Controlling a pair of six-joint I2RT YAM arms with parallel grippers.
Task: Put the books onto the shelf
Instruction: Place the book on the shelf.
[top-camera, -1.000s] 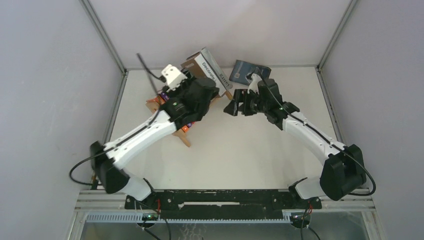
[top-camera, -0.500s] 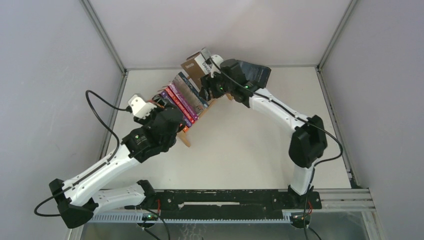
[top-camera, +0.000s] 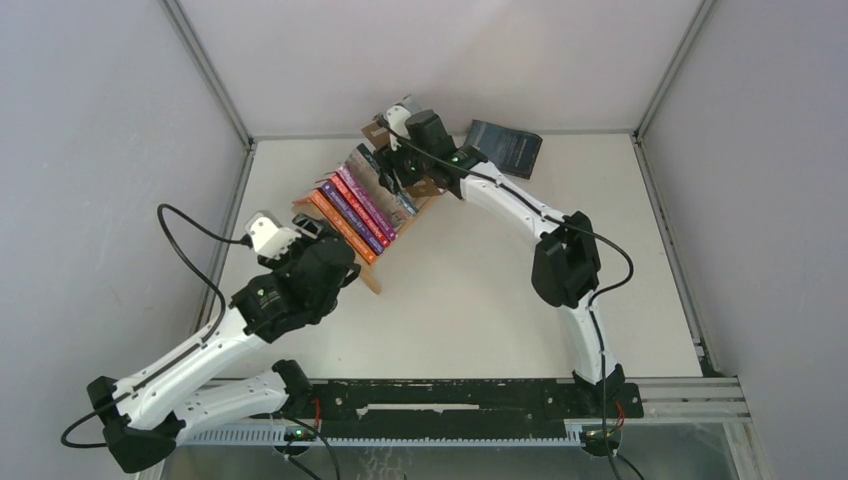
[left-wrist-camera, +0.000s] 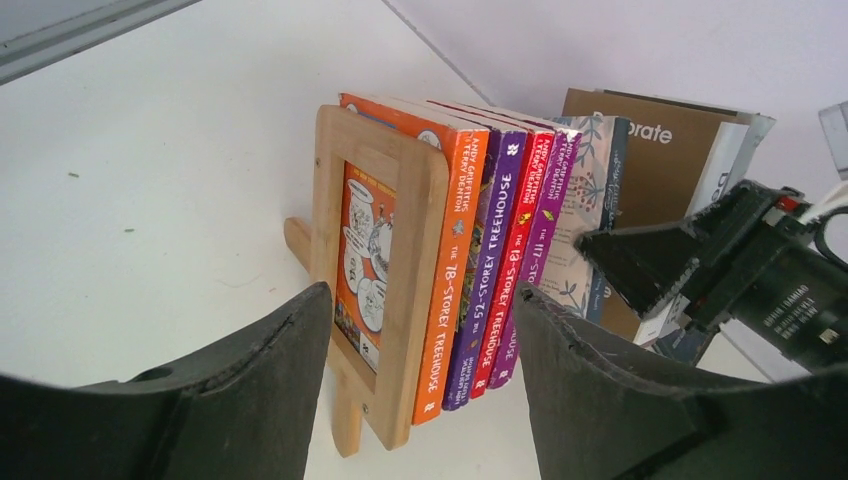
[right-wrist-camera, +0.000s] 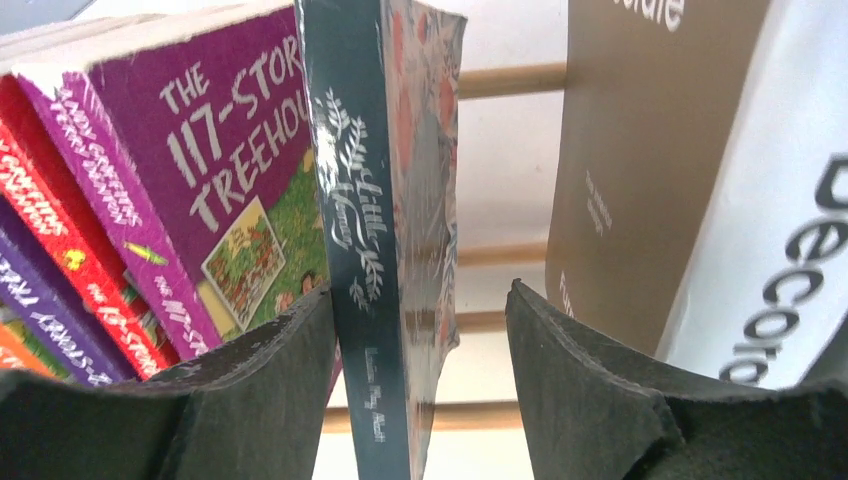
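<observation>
On the white desk (top-camera: 480, 300), the shelf (top-camera: 368, 272) stands near the back wall, its books (top-camera: 355, 205) upright. The right tool (right-wrist-camera: 420, 310) straddles the dark floral book (right-wrist-camera: 350, 200), part-open and unclamped. Best to nudge this book flush against the purple book (right-wrist-camera: 190, 150). The left tool (left-wrist-camera: 420, 310) hovers open and empty.

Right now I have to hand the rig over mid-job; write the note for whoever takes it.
Left gripper: open, empty, facing the near end of the shelf.
Right gripper: open, straddling the dark floral-spine book, not clamped.
Done: four paperbacks upright in the shelf; brown book at its far end.
To do: seat the floral-spine book, then shelve the dark blue book lying on the table.
</observation>
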